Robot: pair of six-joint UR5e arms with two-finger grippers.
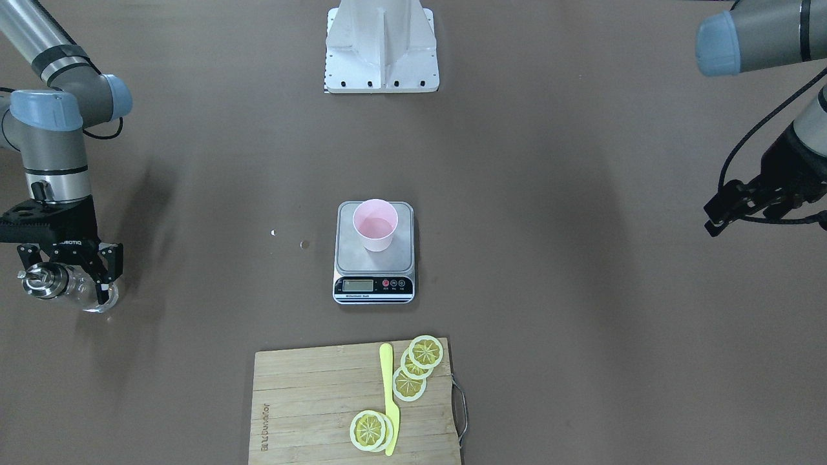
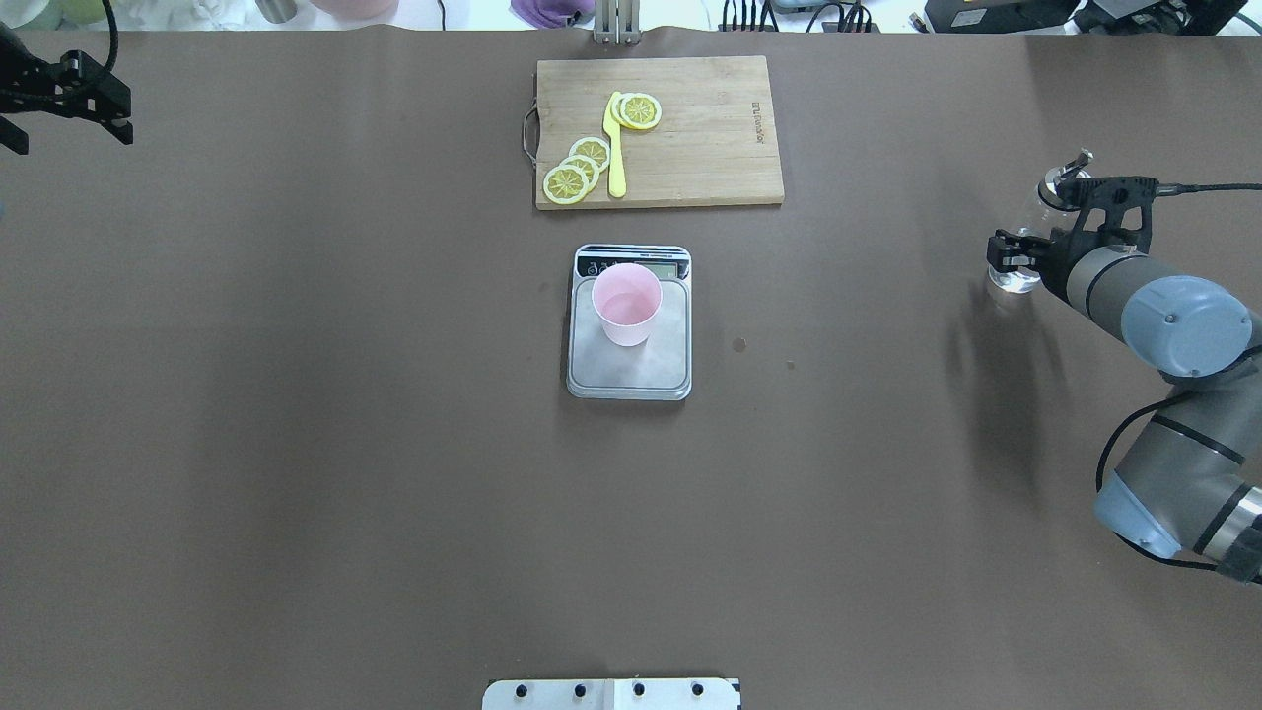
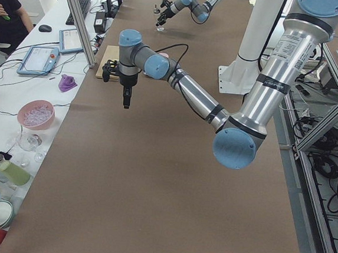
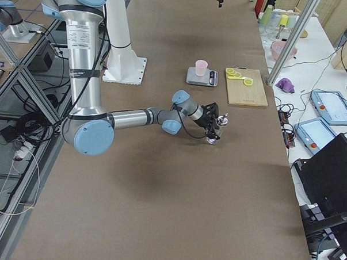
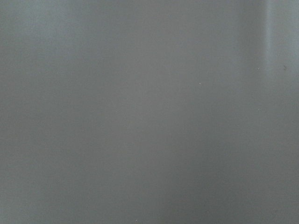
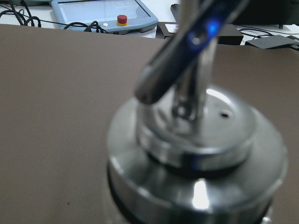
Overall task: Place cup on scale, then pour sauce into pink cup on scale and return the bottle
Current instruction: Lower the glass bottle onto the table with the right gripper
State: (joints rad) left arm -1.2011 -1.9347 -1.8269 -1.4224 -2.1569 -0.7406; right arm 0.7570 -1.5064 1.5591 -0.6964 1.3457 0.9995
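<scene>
Gripping bottle (image 1: 48, 283) between right fingers (image 1: 103, 274) (far from scale (image 1: 375, 258)) | left fingers (image 2: 113, 104): empty

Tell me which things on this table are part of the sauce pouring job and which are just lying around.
In the job: cup, scale, bottle.
Lying about: cutting board, lemon slices, yellow knife.

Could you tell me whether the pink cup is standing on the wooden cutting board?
No, the pink cup stands upright on the steel platform of the scale, apart from the cutting board.
</scene>
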